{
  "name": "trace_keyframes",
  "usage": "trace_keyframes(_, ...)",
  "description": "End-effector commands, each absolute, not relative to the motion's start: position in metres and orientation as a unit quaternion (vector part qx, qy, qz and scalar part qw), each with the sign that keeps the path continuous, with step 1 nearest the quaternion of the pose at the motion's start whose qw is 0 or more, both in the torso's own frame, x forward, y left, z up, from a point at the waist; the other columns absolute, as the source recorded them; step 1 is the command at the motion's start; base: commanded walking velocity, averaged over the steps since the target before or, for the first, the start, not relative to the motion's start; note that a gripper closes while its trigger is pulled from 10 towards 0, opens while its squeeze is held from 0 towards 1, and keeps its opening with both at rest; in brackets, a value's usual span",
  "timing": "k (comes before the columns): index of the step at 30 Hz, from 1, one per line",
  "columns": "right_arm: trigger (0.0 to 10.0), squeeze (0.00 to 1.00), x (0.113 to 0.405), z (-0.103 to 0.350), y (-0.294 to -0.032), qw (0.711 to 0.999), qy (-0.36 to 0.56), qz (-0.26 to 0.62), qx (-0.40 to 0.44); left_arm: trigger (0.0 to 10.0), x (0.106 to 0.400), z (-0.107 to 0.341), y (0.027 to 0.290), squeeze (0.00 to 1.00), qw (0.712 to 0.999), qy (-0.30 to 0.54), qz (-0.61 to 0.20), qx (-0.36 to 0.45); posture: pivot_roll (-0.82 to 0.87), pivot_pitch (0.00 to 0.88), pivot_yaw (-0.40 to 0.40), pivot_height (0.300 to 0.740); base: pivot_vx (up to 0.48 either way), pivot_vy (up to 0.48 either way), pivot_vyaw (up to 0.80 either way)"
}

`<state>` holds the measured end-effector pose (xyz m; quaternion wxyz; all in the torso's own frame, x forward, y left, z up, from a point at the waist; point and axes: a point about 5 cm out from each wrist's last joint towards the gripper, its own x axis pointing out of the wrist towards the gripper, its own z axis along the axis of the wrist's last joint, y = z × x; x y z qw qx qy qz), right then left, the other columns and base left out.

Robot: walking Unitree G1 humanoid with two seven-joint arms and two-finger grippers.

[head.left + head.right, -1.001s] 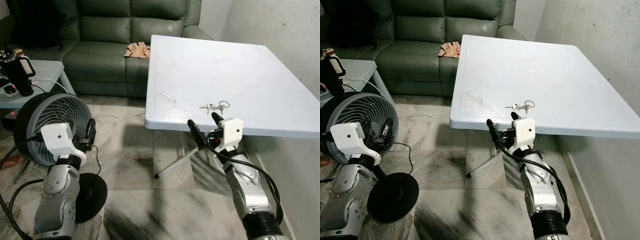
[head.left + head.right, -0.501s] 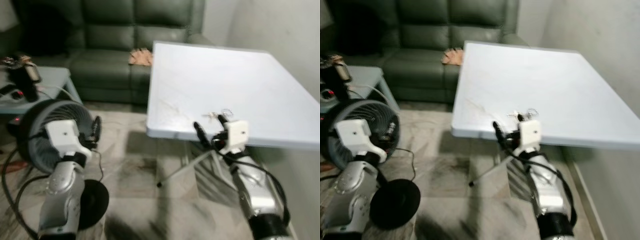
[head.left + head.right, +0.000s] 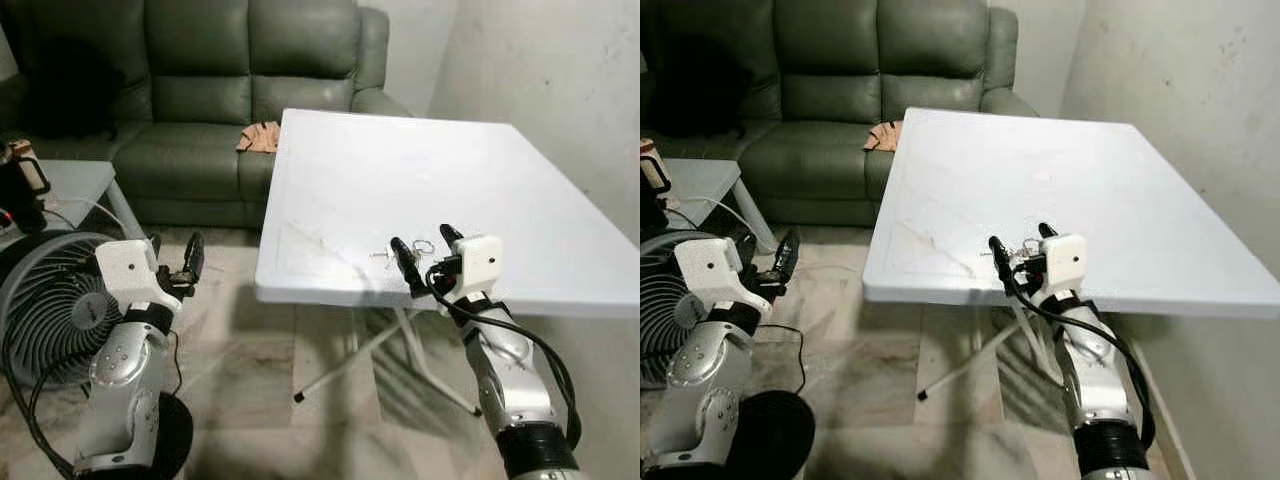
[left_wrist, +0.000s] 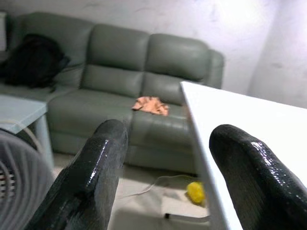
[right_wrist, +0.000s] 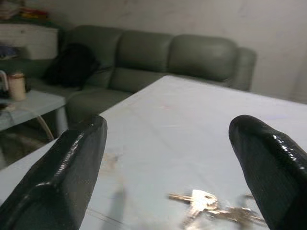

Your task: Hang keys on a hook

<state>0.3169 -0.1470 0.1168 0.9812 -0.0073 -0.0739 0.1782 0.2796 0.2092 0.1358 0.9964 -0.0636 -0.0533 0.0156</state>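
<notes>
A smooth white rectangular desk [image 3: 480, 190] stood before a green leather sofa [image 3: 200, 90]. The right claw [image 3: 428, 256], glossy black fingers spread wide, hovered at the desk's near edge, just short of the small metal keys [image 5: 211, 207] lying flat there. The left claw [image 3: 176, 262] was wide open beside the desk.

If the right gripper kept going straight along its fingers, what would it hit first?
It's hard to say; perhaps nothing on the table. The right gripper is open over the near edge of the table, and the keys lie on the tabletop just ahead between its fingers. Its exact height above them is unclear, so it might pass over them.
</notes>
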Motion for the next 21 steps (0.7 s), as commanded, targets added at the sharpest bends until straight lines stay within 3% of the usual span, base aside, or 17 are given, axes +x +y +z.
trace_keyframes(1, 10.0, 0.0, 0.319, 0.122, -0.15, 0.981, -0.081, 0.177, -0.01, 10.0, 0.281, 0.14, 0.208, 0.0, 0.996, -0.059, 0.015, -0.064, -0.09, 0.0, -0.044, 0.74, 0.364, 0.0, 0.0)
trace_keyframes(17, 10.0, 0.0, 0.319, 0.122, -0.15, 0.981, -0.078, 0.178, -0.012, 10.0, 0.28, 0.14, 0.208, 0.0, 0.996, -0.058, 0.017, -0.063, -0.09, 0.0, -0.046, 0.74, 0.359, 0.0, 0.0)
trace_keyframes(21, 10.0, 0.0, 0.322, 0.122, -0.152, 0.978, -0.065, 0.191, -0.049, 10.0, 0.277, 0.136, 0.193, 0.0, 0.997, -0.052, -0.011, -0.048, -0.09, 0.0, -0.055, 0.74, 0.0, 0.0, 0.0)
